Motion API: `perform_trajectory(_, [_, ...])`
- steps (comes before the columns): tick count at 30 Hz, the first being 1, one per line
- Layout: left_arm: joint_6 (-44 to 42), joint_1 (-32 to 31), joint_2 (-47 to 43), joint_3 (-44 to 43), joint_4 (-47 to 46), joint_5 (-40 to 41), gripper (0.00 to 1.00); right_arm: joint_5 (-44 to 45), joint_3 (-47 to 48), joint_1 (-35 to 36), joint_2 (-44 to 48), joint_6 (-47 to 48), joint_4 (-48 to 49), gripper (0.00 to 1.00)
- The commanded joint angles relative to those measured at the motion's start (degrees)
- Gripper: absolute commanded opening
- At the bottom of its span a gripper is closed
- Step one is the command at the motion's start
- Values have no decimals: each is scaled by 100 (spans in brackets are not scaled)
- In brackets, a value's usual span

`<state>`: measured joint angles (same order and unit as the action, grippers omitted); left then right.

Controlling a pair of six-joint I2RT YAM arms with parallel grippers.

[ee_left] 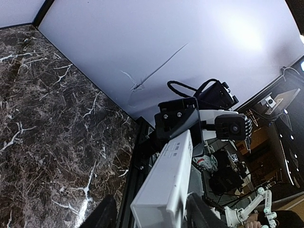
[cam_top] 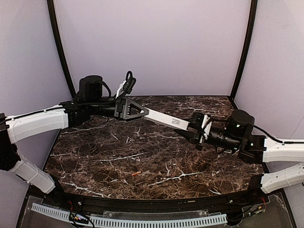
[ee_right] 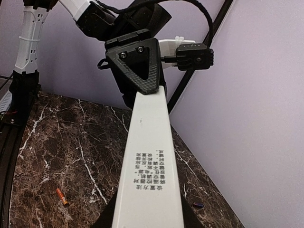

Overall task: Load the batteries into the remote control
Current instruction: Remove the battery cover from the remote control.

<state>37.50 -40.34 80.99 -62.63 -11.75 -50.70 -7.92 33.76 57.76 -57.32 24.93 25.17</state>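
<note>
- We see the remote control [cam_top: 166, 119] held in the air above the worktop [cam_top: 95, 156], spanning from far left to right and slanting a little down toward the right.
- The left gripper [cam_top: 142, 111] is around the remote's left end; its black triangular fingers [ee_right: 137, 66] are still partly open at the sides of the white bar.
- The right gripper [cam_top: 195, 131] pinches the opposite end, and in the right wrist view its dark fingers [ee_right: 107, 221] press on both sides of the bar.
- A printed label on the remote faces up, near the right gripper.
- One orange-red battery [cam_top: 136, 173] lies loose on the worktop, nearer to us than the remote and well apart from both grippers.
- A small dark object [ee_right: 198, 205] lies on the worktop close to the far wall; we cannot tell what it is.
</note>
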Motion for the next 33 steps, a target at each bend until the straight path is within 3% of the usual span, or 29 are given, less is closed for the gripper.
perform_trajectory(1, [-536, 26, -273, -231, 649, 249, 41, 69, 136, 40, 22, -68, 118, 0])
perform_trajectory(3, [-542, 26, -265, -255, 659, 203, 33, 63, 130, 37, 40, -62, 133, 0])
perform_trajectory(7, [-489, 57, -225, -258, 642, 113, 30, 22, 90, 43, 79, -58, 157, 0])
perform_trajectory(13, [-439, 116, -292, -229, 592, 202, 43, 42, 67, 42, 143, -54, 96, 0])
perform_trajectory(24, [-871, 119, -434, -473, 1317, 613, 49, 97, 113, 36, 77, -100, -18, 0])
perform_trajectory(29, [-960, 119, -470, -531, 1466, 723, 48, 127, 122, 37, 49, -104, -58, 0])
perform_trajectory(33, [-917, 114, -437, -550, 1440, 559, 41, 180, 142, 41, 23, -108, -84, 0])
